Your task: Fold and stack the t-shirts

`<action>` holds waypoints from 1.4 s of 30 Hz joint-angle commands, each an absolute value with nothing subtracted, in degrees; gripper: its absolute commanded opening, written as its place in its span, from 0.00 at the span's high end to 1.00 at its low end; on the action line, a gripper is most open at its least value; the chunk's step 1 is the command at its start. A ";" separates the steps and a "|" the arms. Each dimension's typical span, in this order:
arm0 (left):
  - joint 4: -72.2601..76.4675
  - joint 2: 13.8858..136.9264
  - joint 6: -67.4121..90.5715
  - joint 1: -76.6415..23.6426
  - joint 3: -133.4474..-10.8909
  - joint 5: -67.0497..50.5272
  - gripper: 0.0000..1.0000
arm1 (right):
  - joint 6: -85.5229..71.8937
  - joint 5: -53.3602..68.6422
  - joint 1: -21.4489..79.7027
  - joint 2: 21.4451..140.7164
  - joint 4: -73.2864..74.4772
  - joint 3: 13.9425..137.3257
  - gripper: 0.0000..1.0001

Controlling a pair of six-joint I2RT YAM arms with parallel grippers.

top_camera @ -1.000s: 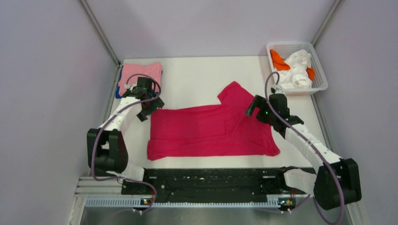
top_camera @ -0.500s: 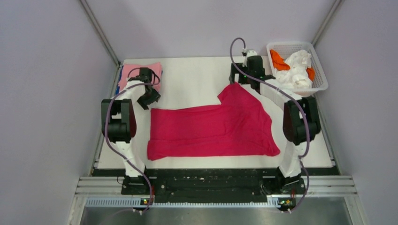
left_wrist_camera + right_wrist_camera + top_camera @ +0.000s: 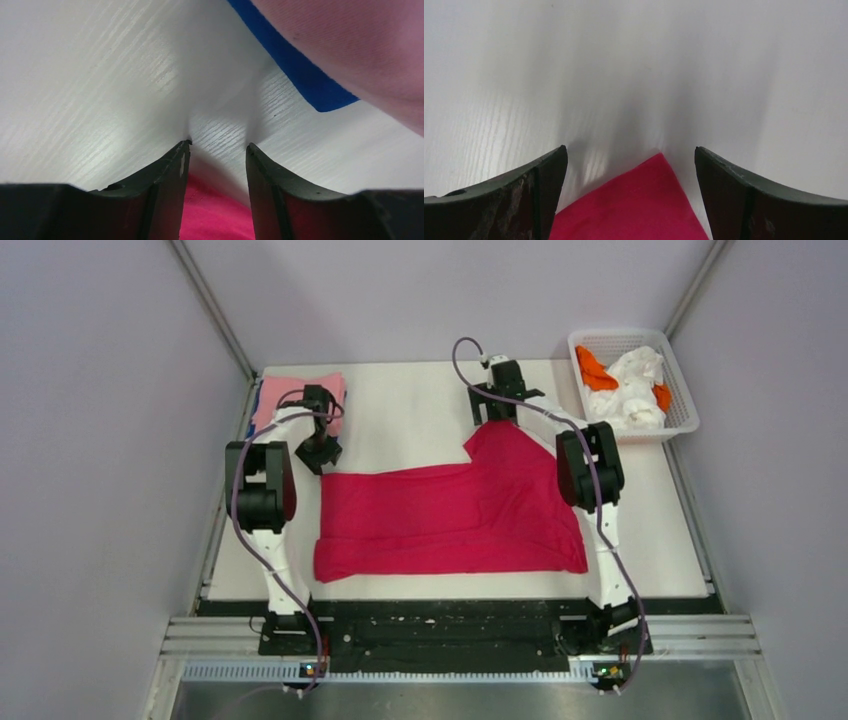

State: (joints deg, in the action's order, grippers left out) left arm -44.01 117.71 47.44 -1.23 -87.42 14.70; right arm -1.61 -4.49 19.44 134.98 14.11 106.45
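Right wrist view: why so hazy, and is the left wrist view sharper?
Right wrist view: the white table fades into blur farther off, with a grey shadow above the crimson-red cloth shirt corner. Left wrist view: table grain is crisp near the left tool, with glare patches; the light pink cloth shirt is soft.

The red shirt is soft, matt cloth. The white worktop has a fine wood-like grain and faint sheen. The basket looks plastic.

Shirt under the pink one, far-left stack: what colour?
The lower shirt is deep blue, peeking from beneath the pink shirt; clearest in the left wrist view.
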 commanded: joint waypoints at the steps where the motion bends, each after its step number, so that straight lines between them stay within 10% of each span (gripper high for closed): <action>1: -47.02 116.19 48.14 -1.19 -86.69 16.99 0.49 | 2.35 -7.50 21.45 136.07 15.20 111.66 0.05; 15: -46.52 110.79 46.85 -1.24 -84.37 12.01 0.50 | 2.99 -8.78 22.06 137.07 17.00 112.21 0.06; 18: -44.85 110.46 46.59 -1.23 -82.73 10.19 0.65 | 2.78 -8.81 22.06 136.91 17.02 112.02 0.07; 21: -45.05 111.09 46.47 -1.25 -83.12 10.31 1.00 | 2.51 -8.34 22.07 136.74 17.03 111.91 0.09; 42: -39.00 98.18 42.39 -1.25 -71.31 6.93 1.00 | 1.54 -15.62 22.87 132.40 17.43 105.25 0.21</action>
State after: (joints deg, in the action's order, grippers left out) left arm -40.64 101.10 43.35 -1.23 -72.69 7.40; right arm 1.80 -11.84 22.41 134.93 15.59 107.18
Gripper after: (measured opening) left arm 0.010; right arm 0.794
